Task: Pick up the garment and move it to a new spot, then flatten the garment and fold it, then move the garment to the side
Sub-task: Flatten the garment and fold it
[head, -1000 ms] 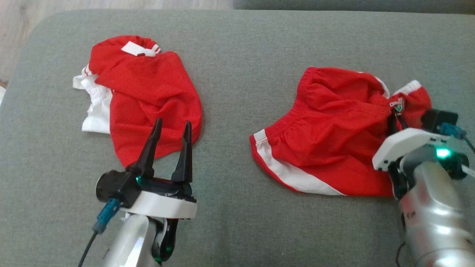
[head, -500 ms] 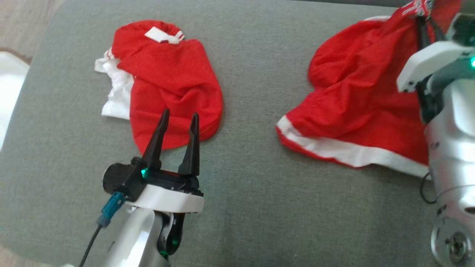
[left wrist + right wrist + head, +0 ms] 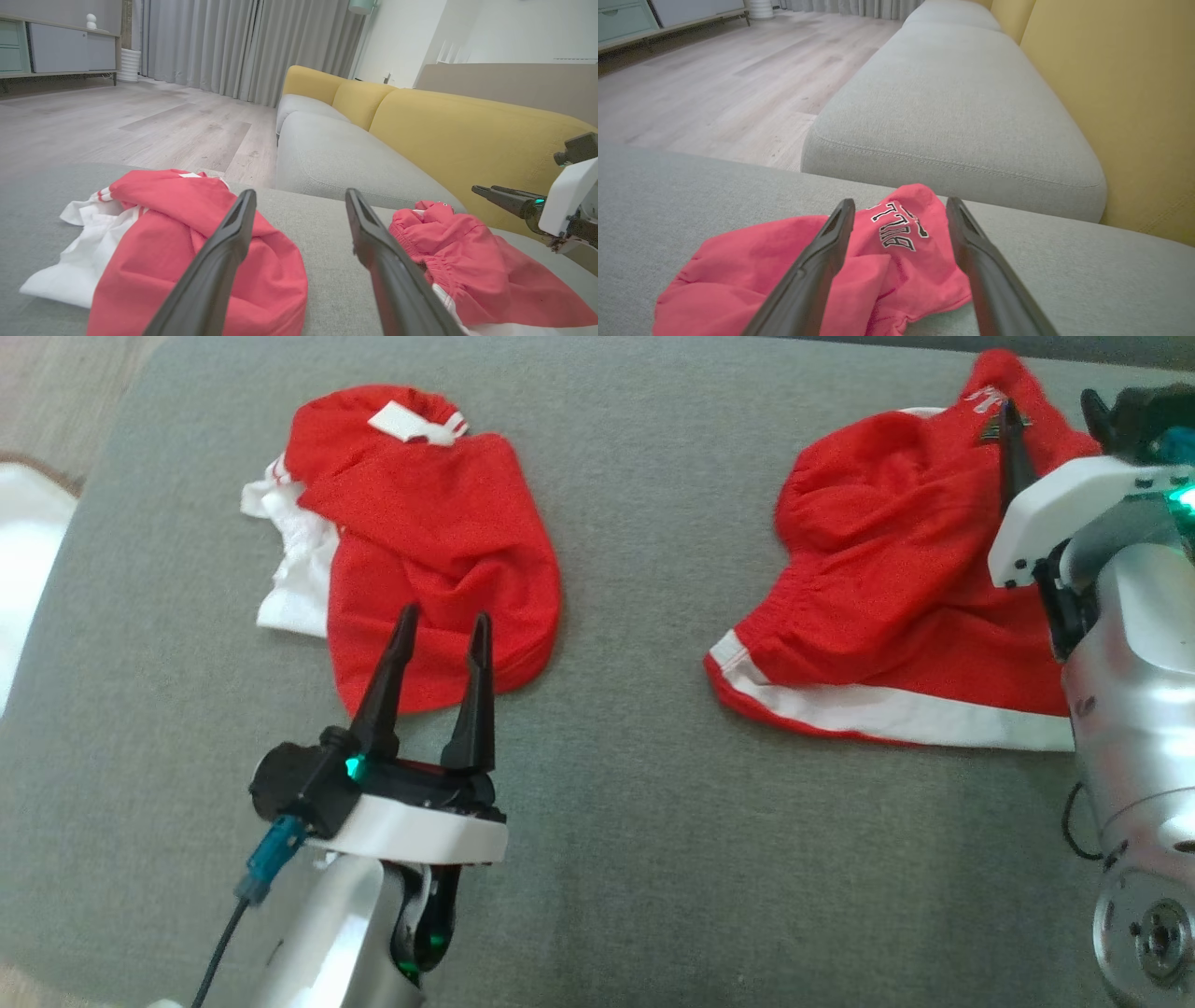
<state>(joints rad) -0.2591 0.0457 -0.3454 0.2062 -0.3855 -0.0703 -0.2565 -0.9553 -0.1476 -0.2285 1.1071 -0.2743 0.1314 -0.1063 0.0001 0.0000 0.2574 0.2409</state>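
right gripper (image 3: 900,201) released, jaws apart above red shorts (image 3: 896,597) lying far right on the grey cushion (image 3: 635,803); left gripper (image 3: 445,613) released too, at near edge of left garment (image 3: 439,551)

Home living room: sofa (image 3: 327,154), curtains (image 3: 224,42)

1. Grey upholstered cushion (image 3: 644,821): the flat surface that carried both garments.
2. Red-and-white garment (image 3: 429,551): lay crumpled on its left part.
3. Red garment with white band (image 3: 887,597): lay bunched on its right part, well apart.
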